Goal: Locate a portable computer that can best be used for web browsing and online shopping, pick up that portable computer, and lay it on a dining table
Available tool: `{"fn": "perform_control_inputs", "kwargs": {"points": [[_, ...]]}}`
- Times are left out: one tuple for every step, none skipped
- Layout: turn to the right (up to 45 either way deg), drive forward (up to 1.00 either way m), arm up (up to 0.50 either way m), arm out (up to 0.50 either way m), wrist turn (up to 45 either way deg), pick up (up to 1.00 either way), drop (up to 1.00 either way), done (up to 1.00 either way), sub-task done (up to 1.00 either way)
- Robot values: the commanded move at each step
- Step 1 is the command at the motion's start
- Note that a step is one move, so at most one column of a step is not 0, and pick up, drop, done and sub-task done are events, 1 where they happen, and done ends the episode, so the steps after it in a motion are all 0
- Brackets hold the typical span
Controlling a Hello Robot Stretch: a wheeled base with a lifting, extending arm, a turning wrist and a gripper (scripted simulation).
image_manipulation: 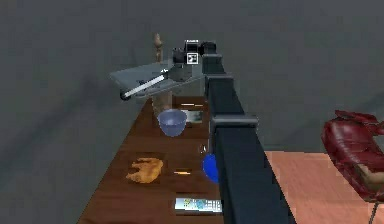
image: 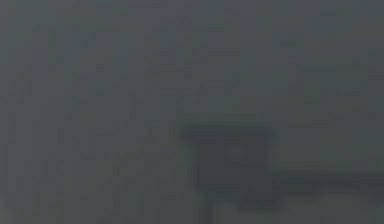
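A grey open laptop hangs tilted above the far end of the long brown wooden table. A tan lump and a bluish glass bowl sit on the table. The dark gripper holds the laptop; I cannot tell how its jaws stand. A red armchair stands right of the table.

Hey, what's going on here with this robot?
The robot's arm reaches out over a long wooden table, and its claw holds a grey laptop, tilted, in the air above the table's far part; it is not yet laid down. On the table are a glass bowl, a brown bread-like lump and a blue thing. A red armchair stands at the arm side view's right.
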Motion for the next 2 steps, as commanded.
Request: {"fn": "perform_control_inputs", "kwargs": {"points": [[0.0, 0.0, 0.0, 0.0, 45.0, 0.0, 0.0, 0.0, 0.0], [0.0, 0.0, 0.0, 0.0, 15.0, 0.0, 0.0, 0.0, 0.0]]}}
